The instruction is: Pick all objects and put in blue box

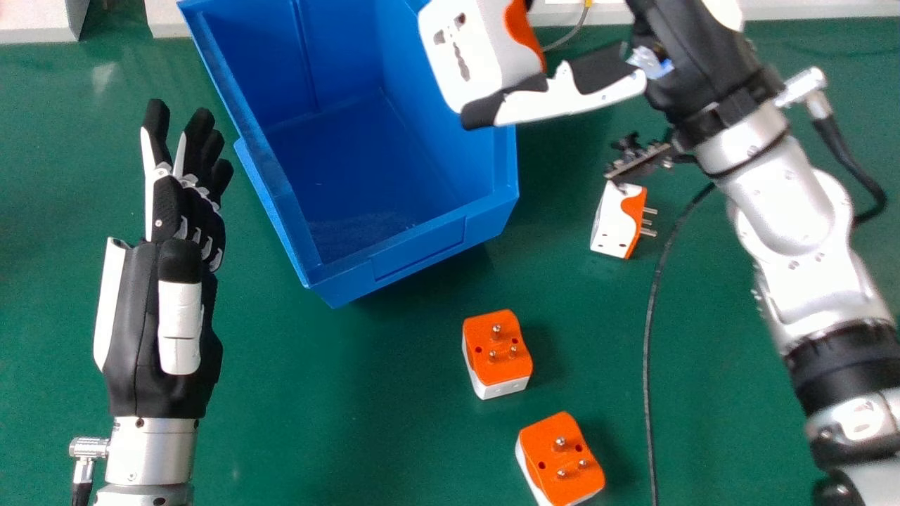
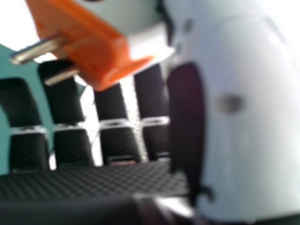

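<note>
In the head view my right hand (image 1: 605,74) is over the right wall of the blue box (image 1: 383,176), holding a white and orange adapter (image 1: 467,56) above the box's inside. The right hand view shows that adapter (image 2: 89,44) with metal pins, pinched between the thumb and curled fingers of my right hand (image 2: 187,117). Three more adapters rest on the green table: one on its side (image 1: 615,221) below my right wrist, one pins-up (image 1: 496,351) in front of the box, another pins-up (image 1: 560,460) nearer the bottom edge. My left hand (image 1: 190,190) stays left of the box, fingers extended.
A thin black cable (image 1: 650,337) runs down the green table (image 1: 316,422) to the right of the adapters. White panels (image 1: 823,7) line the table's far edge. My right forearm spans the right side.
</note>
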You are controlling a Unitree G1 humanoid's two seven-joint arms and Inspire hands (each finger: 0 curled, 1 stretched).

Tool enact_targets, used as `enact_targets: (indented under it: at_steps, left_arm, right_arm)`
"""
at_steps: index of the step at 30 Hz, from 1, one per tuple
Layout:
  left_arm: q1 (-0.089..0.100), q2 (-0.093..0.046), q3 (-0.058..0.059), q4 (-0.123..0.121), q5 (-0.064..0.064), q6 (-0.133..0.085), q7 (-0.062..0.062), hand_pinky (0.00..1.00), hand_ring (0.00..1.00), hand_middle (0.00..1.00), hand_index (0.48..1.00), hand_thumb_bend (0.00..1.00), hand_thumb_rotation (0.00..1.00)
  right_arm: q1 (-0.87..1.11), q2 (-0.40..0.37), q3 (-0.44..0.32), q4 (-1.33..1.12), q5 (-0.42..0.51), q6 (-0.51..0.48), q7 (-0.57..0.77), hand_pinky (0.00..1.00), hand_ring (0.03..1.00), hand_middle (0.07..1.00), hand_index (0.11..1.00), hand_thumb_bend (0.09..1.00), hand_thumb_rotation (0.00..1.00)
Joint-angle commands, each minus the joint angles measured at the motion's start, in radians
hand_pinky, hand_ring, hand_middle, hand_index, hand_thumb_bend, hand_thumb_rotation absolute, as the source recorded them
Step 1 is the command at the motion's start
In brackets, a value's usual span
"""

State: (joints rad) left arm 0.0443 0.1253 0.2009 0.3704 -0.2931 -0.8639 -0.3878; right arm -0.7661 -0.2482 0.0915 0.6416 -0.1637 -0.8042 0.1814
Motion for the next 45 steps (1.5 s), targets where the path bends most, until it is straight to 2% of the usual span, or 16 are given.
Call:
enact_targets:
  at_steps: [1,3,7,9,14,20,24,29,35,41,43,45]
  left_arm:
    - [-0.009,-0.004,-0.004,-0.007,0.011,-0.028,0.003,1.00,1.00,0.99,0.984,0.88,0.97]
    - [-0.012,-0.003,-0.003,-0.003,0.012,-0.029,0.004,1.00,1.00,0.99,0.984,0.88,0.97]
    - [-0.020,-0.003,-0.001,0.011,0.027,-0.042,0.011,1.00,1.00,0.99,0.984,0.88,0.97]
    - [-0.024,-0.003,-0.002,0.016,0.029,-0.044,0.013,1.00,1.00,0.99,0.985,0.88,0.96]
    - [-0.030,0.003,-0.005,0.026,0.025,-0.051,0.010,1.00,0.99,0.99,0.984,0.88,0.96]
    - [-0.041,0.002,-0.007,0.048,0.019,-0.056,0.005,0.99,0.99,0.99,0.984,0.88,0.96]
    - [-0.038,0.000,-0.011,0.044,0.016,-0.050,0.005,0.99,0.99,0.99,0.984,0.88,0.96]
    - [-0.033,0.001,-0.014,0.035,0.006,-0.047,-0.001,0.99,0.99,0.99,0.984,0.88,0.96]
    - [-0.033,-0.001,-0.014,0.040,0.009,-0.052,-0.003,0.99,0.99,0.99,0.984,0.88,0.96]
    - [-0.032,-0.005,-0.017,0.045,0.003,-0.056,-0.008,1.00,0.99,0.99,0.984,0.88,0.96]
    - [-0.030,-0.004,-0.016,0.043,0.001,-0.057,-0.009,1.00,0.99,1.00,0.984,0.88,0.96]
    - [-0.027,-0.004,-0.015,0.034,0.003,-0.055,-0.005,1.00,0.99,1.00,0.983,0.88,0.96]
  right_arm:
    - [-0.078,0.025,0.001,0.021,-0.012,-0.012,-0.030,0.35,0.406,0.493,0.522,0.516,0.00]
    - [-0.098,0.039,0.004,0.051,-0.030,-0.019,-0.044,0.35,0.408,0.493,0.521,0.516,0.00]
    - [-0.145,0.064,0.025,0.120,-0.108,-0.033,-0.107,0.35,0.412,0.492,0.519,0.517,0.00]
    - [-0.163,0.068,0.037,0.152,-0.146,-0.041,-0.141,0.35,0.412,0.493,0.519,0.517,0.00]
    - [-0.202,0.082,0.059,0.226,-0.183,-0.054,-0.173,0.34,0.410,0.494,0.520,0.517,0.00]
    - [-0.251,0.101,0.091,0.306,-0.241,-0.055,-0.241,0.34,0.409,0.496,0.520,0.516,0.00]
    - [-0.281,0.107,0.121,0.368,-0.290,-0.053,-0.296,0.34,0.409,0.496,0.520,0.516,0.00]
    - [-0.314,0.124,0.136,0.443,-0.294,-0.038,-0.297,0.35,0.403,0.497,0.522,0.516,0.00]
    - [-0.347,0.149,0.182,0.517,-0.352,0.028,-0.360,0.36,0.407,0.497,0.519,0.517,0.00]
    - [-0.358,0.173,0.250,0.583,-0.422,0.108,-0.435,0.39,0.419,0.492,0.513,0.518,0.00]
    - [-0.360,0.172,0.261,0.593,-0.433,0.120,-0.447,0.40,0.419,0.492,0.512,0.518,0.00]
    - [-0.362,0.169,0.267,0.596,-0.436,0.120,-0.455,0.40,0.418,0.492,0.512,0.518,0.00]
